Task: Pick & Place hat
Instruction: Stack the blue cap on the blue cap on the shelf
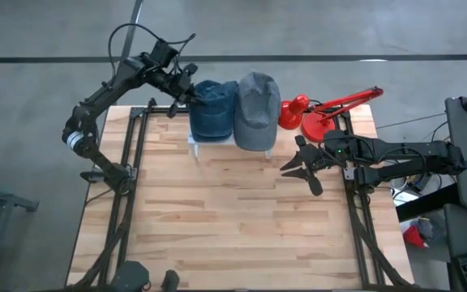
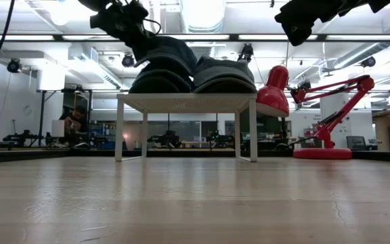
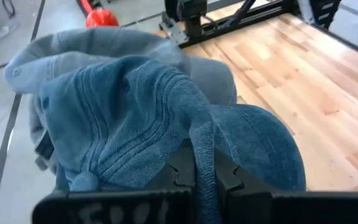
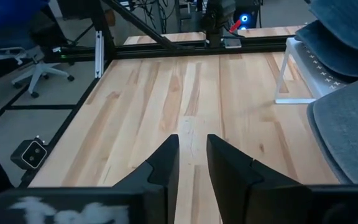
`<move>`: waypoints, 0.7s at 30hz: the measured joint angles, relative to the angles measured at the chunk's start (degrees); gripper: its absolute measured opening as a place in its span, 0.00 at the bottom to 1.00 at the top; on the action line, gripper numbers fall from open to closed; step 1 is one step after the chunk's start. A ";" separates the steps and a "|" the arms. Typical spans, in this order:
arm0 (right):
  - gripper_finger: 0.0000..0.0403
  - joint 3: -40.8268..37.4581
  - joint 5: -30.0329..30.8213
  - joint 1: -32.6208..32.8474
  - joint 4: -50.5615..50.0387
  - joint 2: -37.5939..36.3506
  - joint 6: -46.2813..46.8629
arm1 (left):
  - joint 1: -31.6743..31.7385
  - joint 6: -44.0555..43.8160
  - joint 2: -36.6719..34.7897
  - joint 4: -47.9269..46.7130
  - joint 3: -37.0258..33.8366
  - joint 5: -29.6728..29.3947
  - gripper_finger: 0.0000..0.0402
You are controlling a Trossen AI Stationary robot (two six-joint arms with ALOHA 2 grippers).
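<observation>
on white stand (image 1: 194, 143), blue hat (image 1: 212, 109) pinched by left tool (image 1: 186, 94)

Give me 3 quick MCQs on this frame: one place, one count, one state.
1. Where do the hats sit?
A. on the white stand
B. on the bare tabletop
C. on the floor

2. How many hats show?
A. one
B. three
C. four

3. What is the left pincer doing?
A. hanging open over the table's middle
B. closed on a blue hat
C. gripping the red lamp

Key:
1. A: the low view shows them all on the white stand.
2. B: the right wrist view shows two blue hats and a grey hat.
3. B: the left pincer pinches blue denim between its fingers; the right pincer hangs open beside the stand, and the red lamp is untouched.
</observation>
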 joint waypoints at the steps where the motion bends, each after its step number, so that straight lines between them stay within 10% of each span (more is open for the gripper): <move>1: 0.19 0.00 0.00 0.00 0.00 0.00 -0.01 | 0.00 -0.50 0.00 0.02 -0.04 -0.87 0.02; 21: 0.22 0.00 0.05 0.00 0.00 0.00 -0.01 | -0.02 -12.25 0.00 -0.15 -0.04 -8.73 0.29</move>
